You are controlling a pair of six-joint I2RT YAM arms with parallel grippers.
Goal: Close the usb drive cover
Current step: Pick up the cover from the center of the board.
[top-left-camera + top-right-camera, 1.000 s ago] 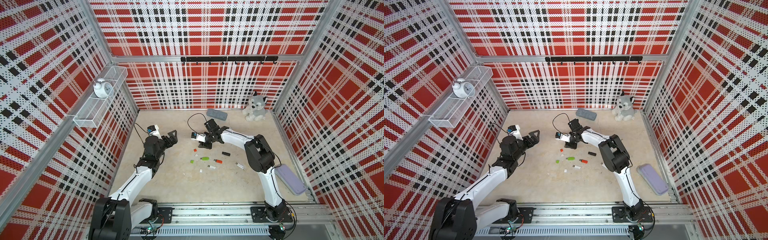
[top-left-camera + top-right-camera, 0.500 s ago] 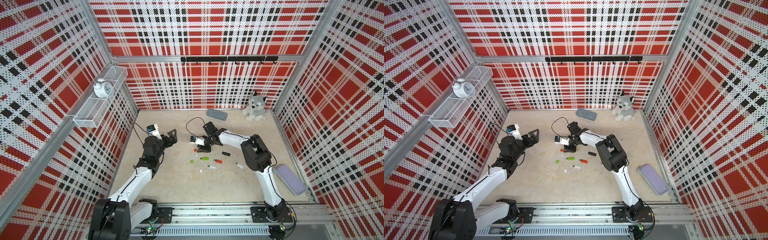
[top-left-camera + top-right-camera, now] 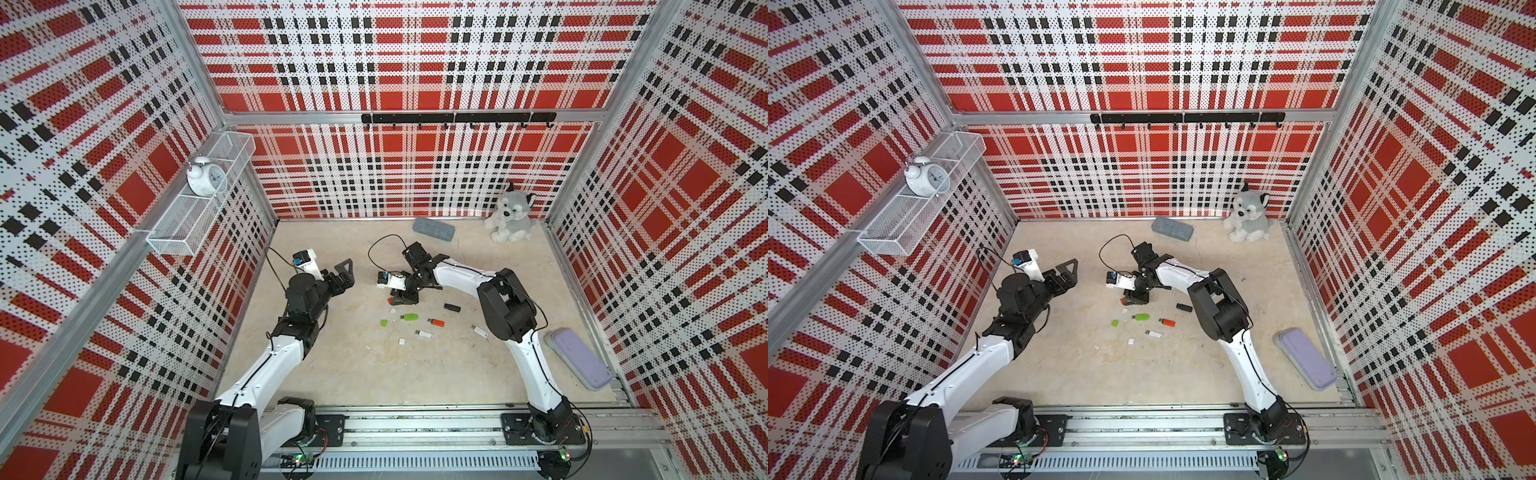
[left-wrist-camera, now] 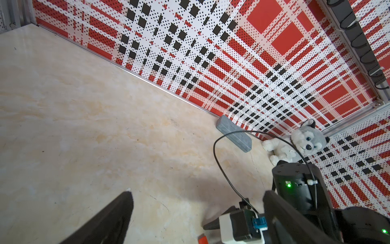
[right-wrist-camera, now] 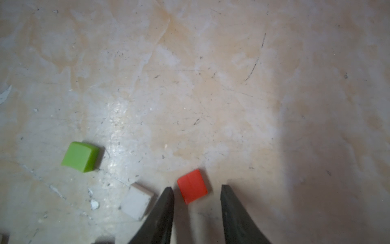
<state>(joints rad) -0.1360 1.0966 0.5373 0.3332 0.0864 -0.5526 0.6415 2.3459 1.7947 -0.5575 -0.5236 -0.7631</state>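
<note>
right gripper (image 5: 196, 187) is nose-down over the red cap (image 5: 192, 186), jaws roughly a third open and standing either side of it, nothing clamped; cap lies flat on the table (image 5: 211, 84), one finger (image 5: 166, 202) looks very close to its edge, can't tell if it touches. I'd say the opening is narrow on purpose: white cap (image 5: 136, 203) sits just beside the outer face of that finger and wider jaws would knock it. green cap (image 5: 81, 156) is further off, clear. In a top view the red drive (image 3: 436, 322) this cap belongs to lies at about 4 o'clock from my right gripper, apart from it, bare plug facing roughly 9 o'clock, with the green drive (image 3: 410, 317), white drive (image 3: 423, 333) and black drive (image 3: 451, 308) scattered near it. left gripper (image 3: 343, 276) is fully open and empty, held above the table at about 9 o'clock of the pile, well apart, parked to take the drive I'd guess. Risk on closing: small cap skids or tips out of the pinch
</note>
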